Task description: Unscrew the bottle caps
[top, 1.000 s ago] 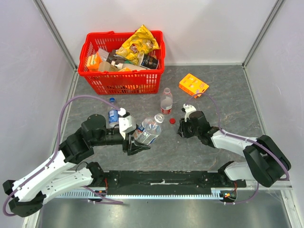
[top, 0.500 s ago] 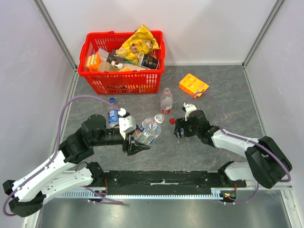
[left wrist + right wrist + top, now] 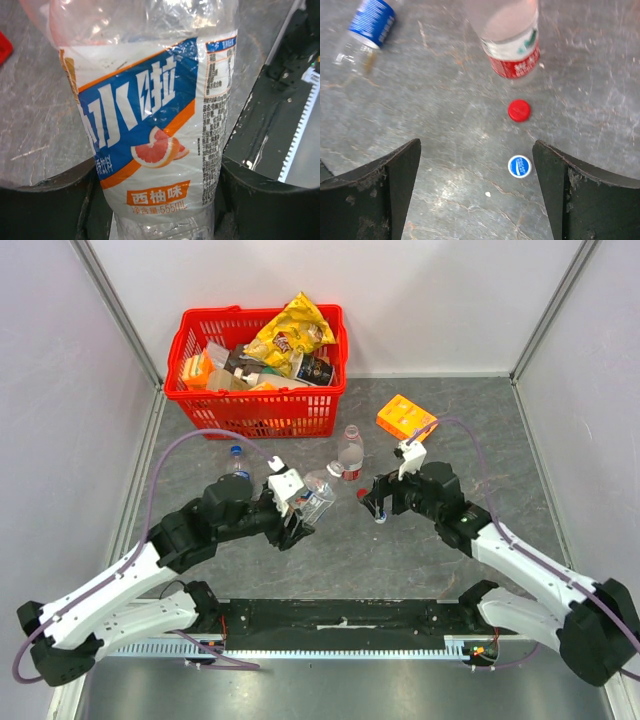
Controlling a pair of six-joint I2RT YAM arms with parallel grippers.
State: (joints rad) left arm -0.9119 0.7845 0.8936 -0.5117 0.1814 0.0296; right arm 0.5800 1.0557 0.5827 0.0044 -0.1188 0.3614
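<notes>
Left gripper (image 3: 157, 197) clasps bottle (image 3: 150, 100); right gripper (image 3: 476, 145) gapes downward.

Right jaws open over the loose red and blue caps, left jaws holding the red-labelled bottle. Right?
Not quite. The left wrist view shows the left jaws holding the blue-labelled grapefruit-drink bottle, not the red-labelled one. The red-labelled bottle stands free, ungripped. The rest of the statement holds.
</notes>
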